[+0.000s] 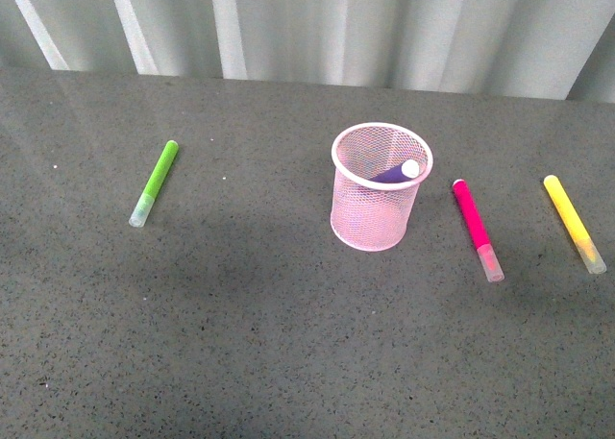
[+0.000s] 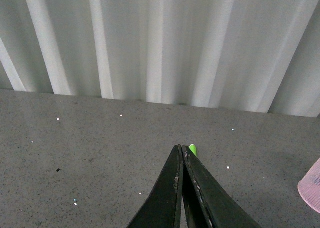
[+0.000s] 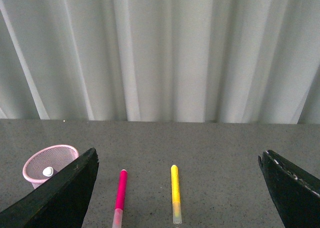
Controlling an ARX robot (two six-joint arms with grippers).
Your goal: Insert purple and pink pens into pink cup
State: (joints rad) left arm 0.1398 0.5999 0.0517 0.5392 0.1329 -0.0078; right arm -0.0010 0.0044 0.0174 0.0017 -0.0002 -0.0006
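The pink cup (image 1: 377,191) stands upright at the table's middle. The purple pen (image 1: 396,173) leans inside it, its pale end at the rim. The pink pen (image 1: 476,226) lies flat on the table just right of the cup, clear cap toward the near edge. Neither gripper shows in the front view. In the right wrist view my right gripper (image 3: 177,160) is open and empty, with the pink pen (image 3: 120,193) and the cup (image 3: 49,164) ahead of it. In the left wrist view my left gripper (image 2: 181,149) is shut and empty; the cup's edge (image 2: 312,188) shows at the side.
A lime green pen (image 1: 156,182) lies left of the cup; its tip (image 2: 193,149) peeks past the left jaws. A yellow pen (image 1: 573,220) lies at the far right, beside the pink pen (image 3: 174,190). A white corrugated wall (image 1: 317,26) backs the grey table (image 1: 240,314).
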